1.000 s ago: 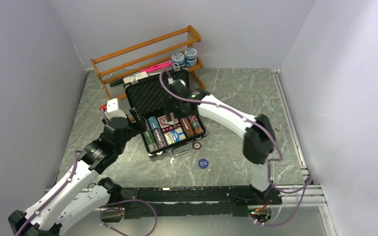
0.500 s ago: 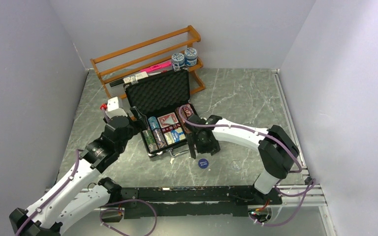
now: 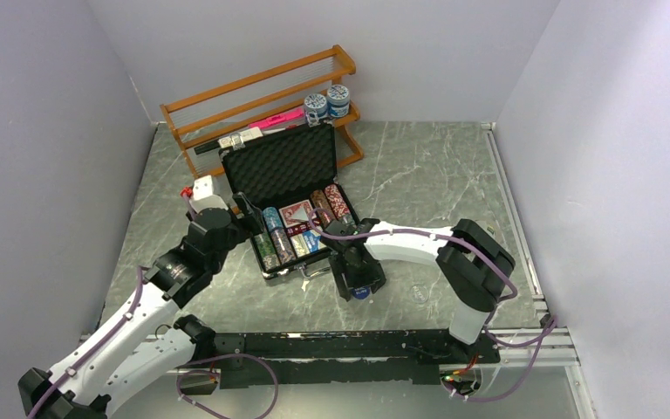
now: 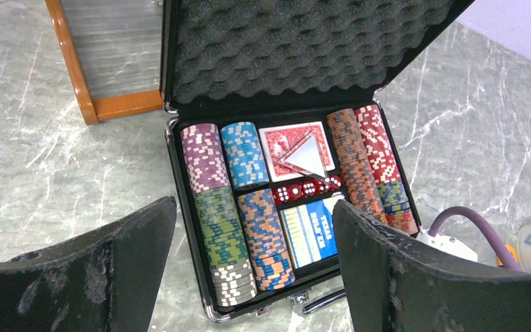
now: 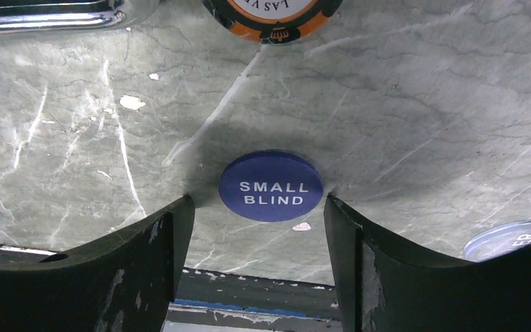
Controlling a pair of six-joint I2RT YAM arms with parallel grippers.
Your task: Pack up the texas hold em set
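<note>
The black briefcase [image 3: 290, 168] lies open with its foam lid up. It holds chip stacks [image 4: 218, 207], a red deck [image 4: 294, 146], red dice [image 4: 307, 188] and a blue deck [image 4: 311, 234]. My left gripper [image 4: 252, 207] is open and empty, just left of and in front of the case [image 3: 247, 216]. My right gripper [image 5: 257, 206] is open and low at the table, in front of the case [image 3: 358, 284]. Its fingertips stand on either side of the blue "SMALL BLIND" disc [image 5: 271, 185]. An orange-rimmed chip [image 5: 274, 16] lies on the table near the case handle [image 5: 41, 17].
A clear round button [image 5: 515, 238] [image 3: 419, 294] lies on the table right of my right gripper. The orange wooden rack [image 3: 253, 96] stands behind the case with two blue-and-white jars [image 3: 327, 103]. Walls close in on the left, back and right.
My right arm has swung from over the case to the table in front of it and dropped down around the blue disc. The left arm has barely moved.
</note>
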